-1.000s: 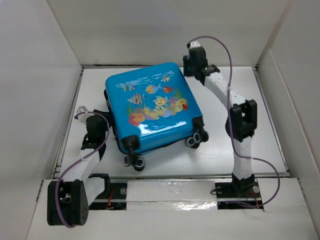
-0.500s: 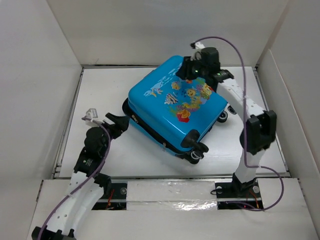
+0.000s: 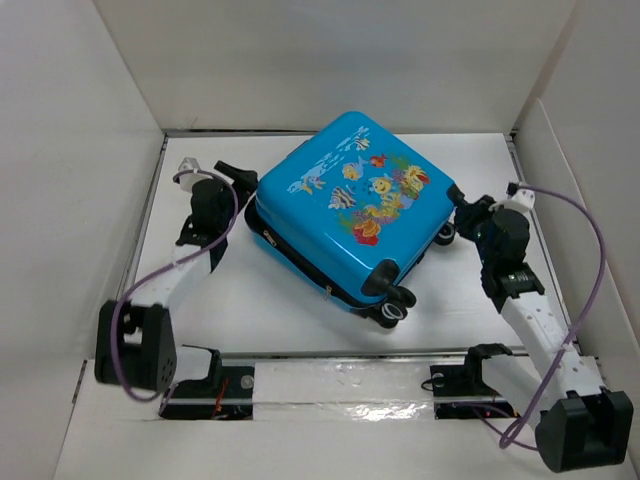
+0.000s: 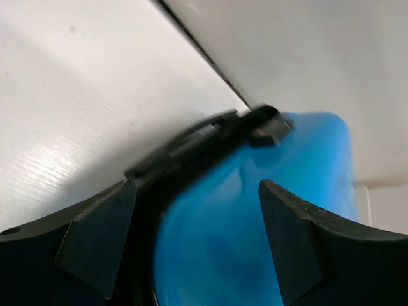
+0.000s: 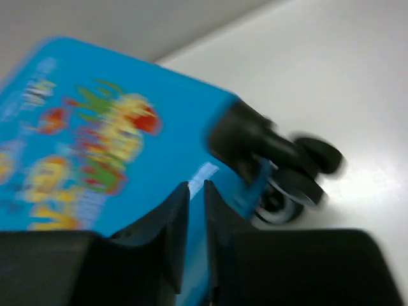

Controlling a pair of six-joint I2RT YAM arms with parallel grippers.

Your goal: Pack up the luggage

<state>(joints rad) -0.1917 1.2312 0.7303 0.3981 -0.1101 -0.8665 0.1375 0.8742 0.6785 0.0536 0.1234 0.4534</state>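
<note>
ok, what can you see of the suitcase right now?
Small blue hard-shell suitcase, glossy, cartoon fish and coral print facing up. Closed, lying flat and turned diagonally on the white table. Black wheels at its near corner, more on the right side; dark seam round the edge. Open left gripper sits at its far-left corner; contact unclear.

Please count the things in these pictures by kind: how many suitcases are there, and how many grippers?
Blue suitcase: 1
Grippers: 2, the left gripper and the right gripper
Total: 3
</note>
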